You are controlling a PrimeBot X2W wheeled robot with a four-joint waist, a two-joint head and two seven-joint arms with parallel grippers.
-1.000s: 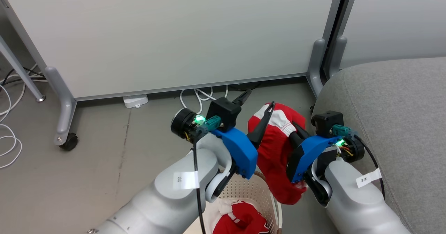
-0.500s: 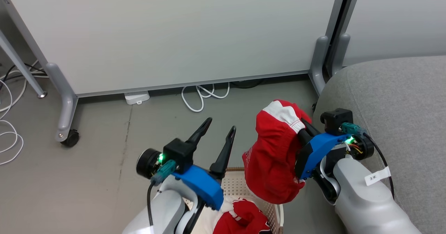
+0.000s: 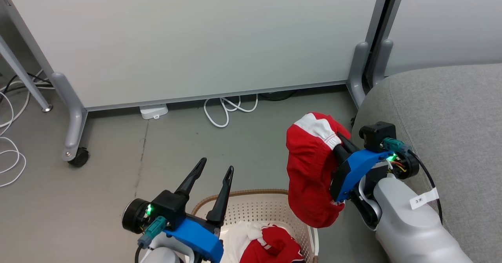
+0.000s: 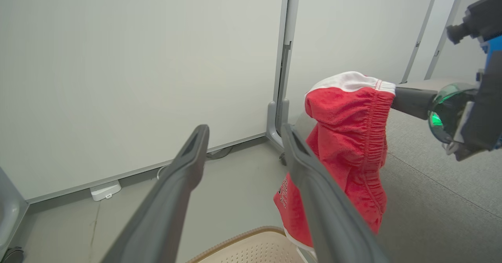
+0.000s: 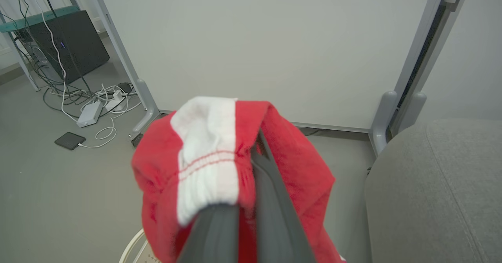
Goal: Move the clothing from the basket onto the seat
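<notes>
The right pincer (image 3: 338, 142) is clamped together on a red garment (image 3: 310, 176), gripping it at the gathered waistband beside its white panel. The cloth drapes over the dark fingers (image 5: 274, 200) and hangs down in a loose bundle. This garment is lifted above the basket (image 3: 243, 194), on its right-hand side, and its lowest fold hangs just over the basket's right rim. More red and white clothing (image 3: 274, 245) lies crumpled inside the basket, low against the perforated wall.

The left pincer (image 3: 217, 165) hovers over the basket's left rim with its two fingers spread apart and nothing between them. The tips point away from the basket toward the white partition panel (image 3: 196, 39).

The seat (image 3: 451, 110), a grey fabric sofa, stands to the right of the basket, beyond the right arm. The held garment is between the basket and the seat, and as far as can be seen it does not touch the cushion.

Beyond the basket, across the bare grey floor (image 3: 117, 184), a loop of white cable (image 3: 225, 114) lies at the foot of the panel.
</notes>
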